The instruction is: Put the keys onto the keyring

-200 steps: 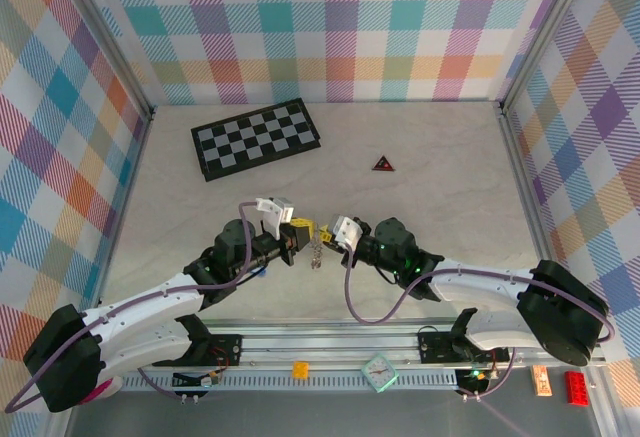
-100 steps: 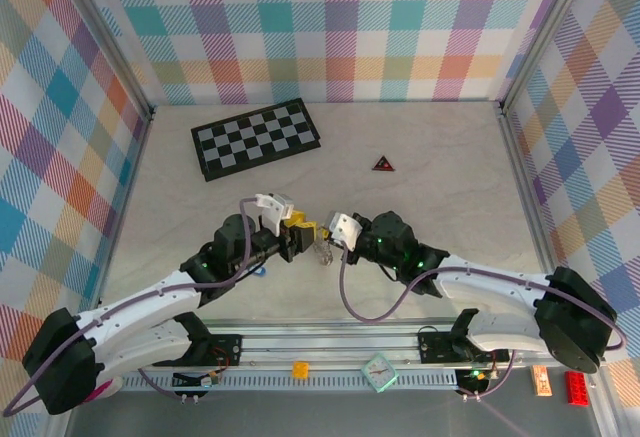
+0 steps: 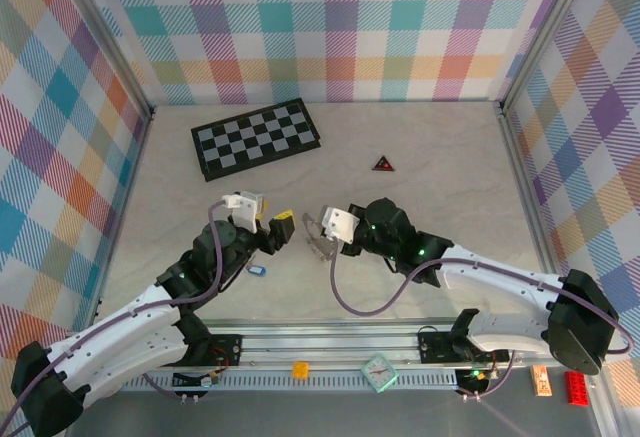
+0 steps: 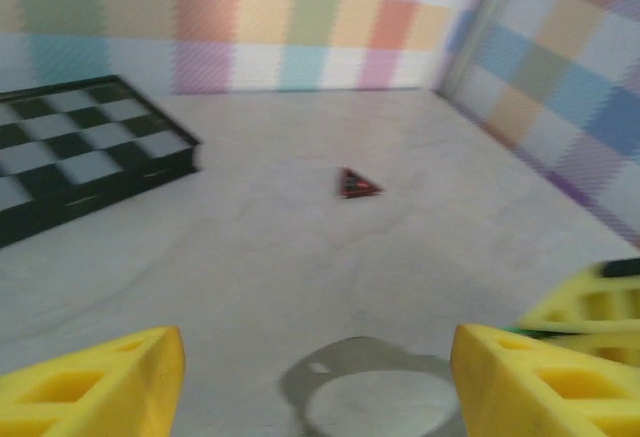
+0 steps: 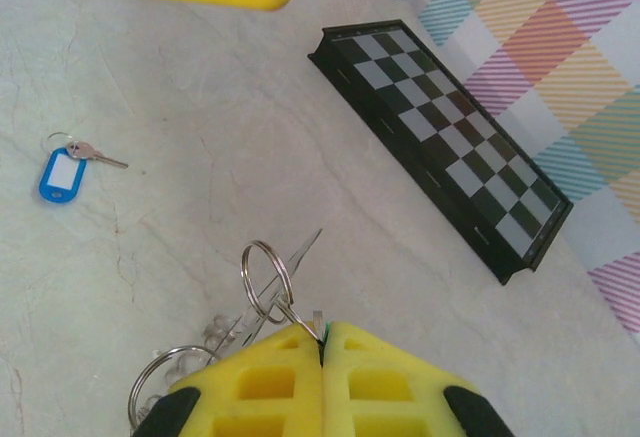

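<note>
The left arm (image 3: pixel 150 312) stretched forward, left jaws wide and empty. The right arm (image 3: pixel 480 277) reached leftward, right jaws clamped on the keyring (image 5: pixel 268 279). The blue key (image 3: pixel 256 269) lay on the bench (image 3: pixel 450 157) beside the left arm.

The blue key (image 5: pixel 60 174) lies flat on the pale tabletop, well apart from the rest: a blue plastic tag with a white label window, a small split ring and a short silvery blade. The keyring (image 5: pixel 266 275) is a loose bunch of thin silvery rings and links that hangs from the closed yellow tips of the right tool (image 5: pixel 322 342), one round ring standing just past the tips and another lower down. The green key (image 5: pixel 318 332) shows as a sliver of green at the pinch line.
</note>
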Controlling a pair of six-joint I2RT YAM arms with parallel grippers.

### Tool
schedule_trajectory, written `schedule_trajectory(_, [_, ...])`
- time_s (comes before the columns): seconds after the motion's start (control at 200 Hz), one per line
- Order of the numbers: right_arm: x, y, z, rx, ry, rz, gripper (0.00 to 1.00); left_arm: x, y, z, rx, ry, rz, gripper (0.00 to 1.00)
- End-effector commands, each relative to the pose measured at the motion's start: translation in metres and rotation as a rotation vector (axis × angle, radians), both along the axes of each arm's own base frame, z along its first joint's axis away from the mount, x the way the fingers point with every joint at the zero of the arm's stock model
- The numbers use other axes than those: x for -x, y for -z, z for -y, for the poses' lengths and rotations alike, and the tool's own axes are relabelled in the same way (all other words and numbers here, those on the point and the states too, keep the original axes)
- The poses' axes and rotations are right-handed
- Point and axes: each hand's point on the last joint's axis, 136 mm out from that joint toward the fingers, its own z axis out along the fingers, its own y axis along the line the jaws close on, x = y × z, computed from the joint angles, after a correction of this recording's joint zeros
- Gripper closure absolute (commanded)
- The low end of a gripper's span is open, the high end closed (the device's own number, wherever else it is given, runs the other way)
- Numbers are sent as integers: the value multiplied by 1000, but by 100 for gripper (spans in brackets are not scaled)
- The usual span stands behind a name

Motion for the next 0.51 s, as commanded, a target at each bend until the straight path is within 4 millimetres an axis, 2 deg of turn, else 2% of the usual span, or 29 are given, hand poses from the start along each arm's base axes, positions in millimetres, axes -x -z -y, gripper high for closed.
schedule_trajectory(0.0, [-3, -34, -15, -40, -44, 62, 100, -13, -10, -45, -15, -251, 6, 28])
schedule_trajectory(0.11, [-8, -45, -33, -73, -70, 57, 100, -15, -12, -67, 5, -359, 23, 27])
schedule_trajectory(0.285, [-21, -56, -69, -173, -92, -20, 100, -12, -16, -87, 29, -444, 42, 23])
schedule_trajectory(0.395, [-38, -37, -86, -182, -50, -104, 100, -8, -15, -92, 41, -452, 39, 17])
schedule_trajectory(0.5, [-60, -10, -86, -175, 18, -186, 100, -5, -9, -93, 54, -445, 20, 11])
